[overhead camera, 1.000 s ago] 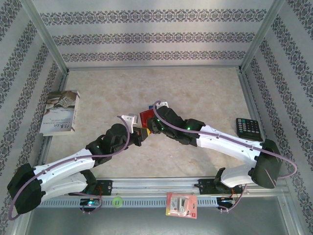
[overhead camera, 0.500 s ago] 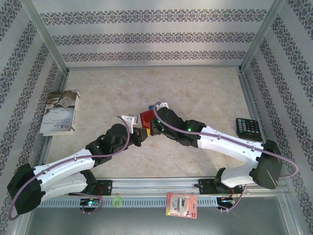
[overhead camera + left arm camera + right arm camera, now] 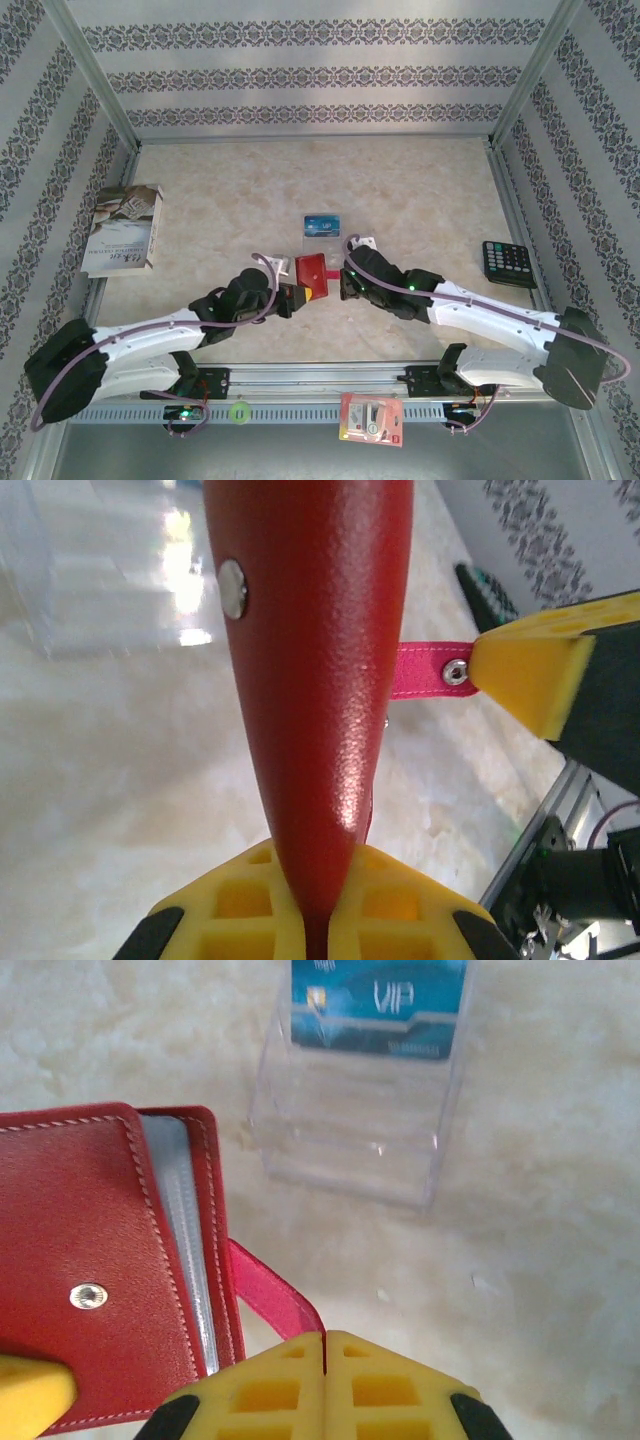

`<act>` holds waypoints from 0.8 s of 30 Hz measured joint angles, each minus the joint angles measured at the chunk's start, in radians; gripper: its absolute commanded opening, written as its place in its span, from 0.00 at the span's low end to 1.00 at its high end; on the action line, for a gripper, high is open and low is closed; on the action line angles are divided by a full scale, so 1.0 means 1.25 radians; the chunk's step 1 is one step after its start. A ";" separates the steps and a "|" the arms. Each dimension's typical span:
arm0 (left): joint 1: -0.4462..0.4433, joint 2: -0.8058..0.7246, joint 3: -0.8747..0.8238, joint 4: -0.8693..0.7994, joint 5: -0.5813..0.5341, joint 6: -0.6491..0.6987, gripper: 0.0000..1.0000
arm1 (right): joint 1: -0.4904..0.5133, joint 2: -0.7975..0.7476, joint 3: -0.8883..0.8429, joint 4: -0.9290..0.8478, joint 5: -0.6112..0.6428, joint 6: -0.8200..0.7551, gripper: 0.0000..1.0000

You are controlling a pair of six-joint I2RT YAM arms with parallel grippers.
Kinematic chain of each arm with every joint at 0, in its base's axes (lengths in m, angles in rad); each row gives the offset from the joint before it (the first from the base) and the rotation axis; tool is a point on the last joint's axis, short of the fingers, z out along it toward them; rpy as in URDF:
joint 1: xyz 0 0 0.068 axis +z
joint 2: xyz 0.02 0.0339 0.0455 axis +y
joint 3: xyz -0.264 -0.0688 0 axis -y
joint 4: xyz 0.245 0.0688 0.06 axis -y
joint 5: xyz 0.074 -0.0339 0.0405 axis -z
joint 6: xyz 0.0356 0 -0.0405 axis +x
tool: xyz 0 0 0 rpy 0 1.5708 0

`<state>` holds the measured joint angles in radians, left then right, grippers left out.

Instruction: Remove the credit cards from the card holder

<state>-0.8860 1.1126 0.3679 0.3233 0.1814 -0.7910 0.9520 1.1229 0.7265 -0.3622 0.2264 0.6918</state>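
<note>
Drawn back toward me, my left gripper [image 3: 292,297] pinches the red card holder [image 3: 311,271] over the marbled table [image 3: 420,180]; my right gripper [image 3: 340,283] clamps its snap tab [image 3: 425,670]. That retreat uncovered a blue card [image 3: 322,225] in the clear stand [image 3: 322,243]. Patterned walls [image 3: 300,75] stand all round.

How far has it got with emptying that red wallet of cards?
One blue card already stands in the clear stand. Right now the left jaws pinch the wallet by its edge while the right jaws grip its unsnapped strap. Left to do: pulling out whatever sits in the grey pockets; I can't see cards there.
</note>
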 measured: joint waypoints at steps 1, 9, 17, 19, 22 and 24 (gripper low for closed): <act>-0.010 0.022 -0.002 0.017 0.006 -0.009 0.00 | 0.002 -0.015 -0.014 -0.001 -0.006 0.007 0.00; -0.030 0.171 0.005 0.086 0.089 -0.074 0.13 | 0.059 -0.083 -0.120 -0.004 -0.029 0.074 0.00; -0.024 0.202 0.038 -0.034 0.081 -0.112 0.53 | 0.064 -0.082 -0.129 -0.004 -0.026 0.091 0.00; -0.017 0.177 0.027 -0.061 0.070 -0.117 0.56 | 0.065 -0.070 -0.121 -0.008 -0.026 0.091 0.00; -0.006 0.094 0.005 -0.110 0.036 -0.115 0.66 | 0.071 -0.050 -0.101 -0.008 -0.027 0.090 0.00; -0.004 0.020 0.001 -0.150 0.008 -0.105 0.72 | 0.075 -0.037 -0.081 -0.009 -0.027 0.087 0.00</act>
<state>-0.8913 1.1378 0.3687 0.1364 0.1909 -0.9226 1.0458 1.0763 0.6250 -0.3740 0.1925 0.8005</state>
